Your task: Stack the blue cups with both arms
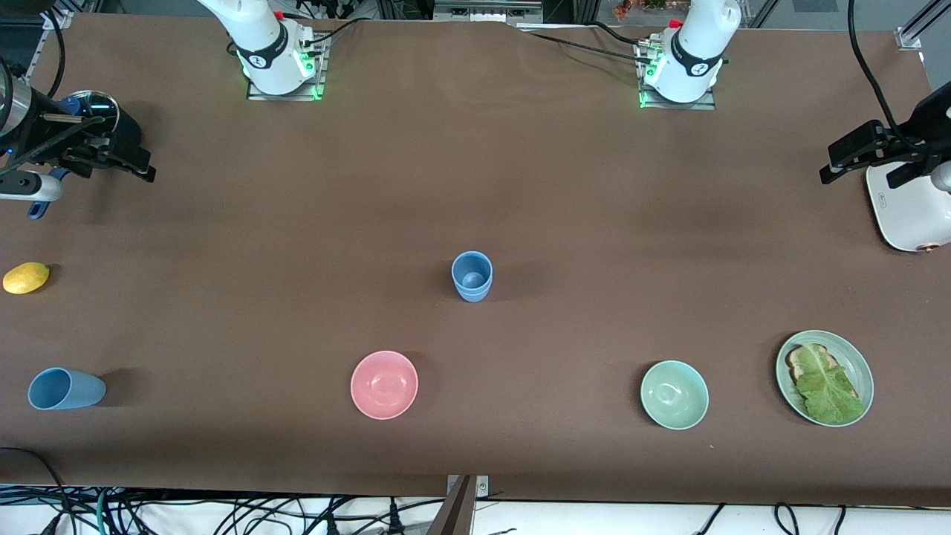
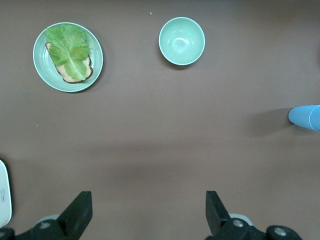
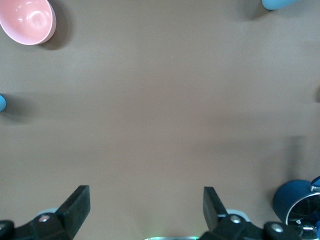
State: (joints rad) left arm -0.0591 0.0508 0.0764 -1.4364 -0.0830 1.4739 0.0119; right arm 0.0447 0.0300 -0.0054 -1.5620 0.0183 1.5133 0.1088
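Observation:
One blue cup (image 1: 472, 276) stands upright at the table's middle; its edge shows in the left wrist view (image 2: 305, 117) and the right wrist view (image 3: 1, 102). A second blue cup (image 1: 66, 388) lies on its side near the front camera at the right arm's end; it also shows in the right wrist view (image 3: 277, 4). My right gripper (image 1: 145, 165) (image 3: 146, 207) is open and empty, up over the right arm's end of the table beside a dark-blue pot. My left gripper (image 1: 828, 165) (image 2: 147, 212) is open and empty, up over the left arm's end beside a white appliance.
A pink bowl (image 1: 384, 384) and a green bowl (image 1: 674, 394) sit nearer the front camera than the upright cup. A green plate (image 1: 860, 364) holds toast and lettuce. A lemon (image 1: 26, 278), the dark-blue pot (image 3: 292, 200) and a white appliance (image 1: 910, 212) stand at the table's ends.

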